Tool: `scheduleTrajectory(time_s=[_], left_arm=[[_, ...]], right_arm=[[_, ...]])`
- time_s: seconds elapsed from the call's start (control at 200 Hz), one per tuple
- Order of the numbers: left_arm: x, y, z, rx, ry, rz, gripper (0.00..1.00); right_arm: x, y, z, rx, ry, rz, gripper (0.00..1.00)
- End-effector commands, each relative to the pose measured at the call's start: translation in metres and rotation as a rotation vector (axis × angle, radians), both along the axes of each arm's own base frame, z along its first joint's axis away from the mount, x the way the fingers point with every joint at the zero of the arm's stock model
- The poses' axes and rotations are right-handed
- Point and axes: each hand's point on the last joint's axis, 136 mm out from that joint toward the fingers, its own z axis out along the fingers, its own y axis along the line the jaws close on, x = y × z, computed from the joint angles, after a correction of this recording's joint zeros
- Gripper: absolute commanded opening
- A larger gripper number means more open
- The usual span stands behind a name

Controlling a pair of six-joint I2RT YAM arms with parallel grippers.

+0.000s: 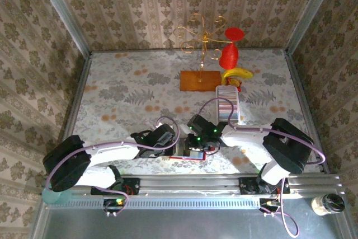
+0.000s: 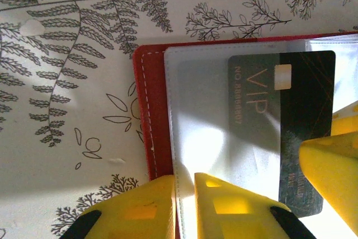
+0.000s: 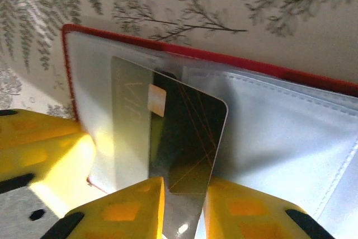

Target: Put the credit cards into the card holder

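The red card holder point(image 1: 187, 157) lies open on the table near the front edge, between the two arms. My left gripper point(image 2: 184, 182) is shut on the edge of its translucent pocket sheet point(image 2: 201, 110), beside the red cover point(image 2: 154, 104). A dark credit card point(image 3: 187, 132) marked VIP stands partly inside that pocket. My right gripper point(image 3: 183, 187) is part open around the card's near end, a yellow finger on each side. One right finger point(image 2: 330, 166) shows next to the card point(image 2: 305, 104) in the left wrist view. More credit cards point(image 1: 227, 100) stand in a row further back.
The row of cards sits in a long white tray point(image 1: 229, 118) right of centre. Behind it are an orange-brown stand base point(image 1: 199, 80) with a gold wire stand point(image 1: 201, 37), a banana point(image 1: 238, 73) and a red object point(image 1: 229, 54). Patterned walls enclose the table.
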Motion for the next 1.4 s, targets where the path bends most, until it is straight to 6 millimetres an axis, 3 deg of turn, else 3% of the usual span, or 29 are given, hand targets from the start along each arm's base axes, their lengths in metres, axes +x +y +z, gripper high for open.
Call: scheduleTrajectory(time_s=[0.0,0.295,0.535,0.86,1.11,1.395], left_arm=[[-0.009,0.010,-0.013,0.044,0.030,-0.003,0.15],[-0.010,0.011,-0.012,0.037,0.026,0.000,0.15],[-0.011,0.010,-0.011,0.018,0.029,0.004,0.15],[-0.014,0.005,-0.010,-0.018,0.034,0.004,0.15],[-0.015,0.010,-0.014,-0.010,0.035,0.021,0.15],[-0.015,0.012,-0.014,-0.002,0.036,0.020,0.16]], right_arm=[[0.002,0.008,0.006,-0.001,-0.013,0.018,0.25],[0.001,-0.003,0.007,-0.059,-0.026,0.021,0.26],[0.002,0.013,0.002,-0.033,-0.004,0.039,0.20],[0.007,0.031,0.007,-0.014,-0.015,0.059,0.21],[0.006,0.014,0.009,-0.062,-0.040,0.041,0.26],[0.001,0.007,-0.003,-0.109,-0.015,0.046,0.21]])
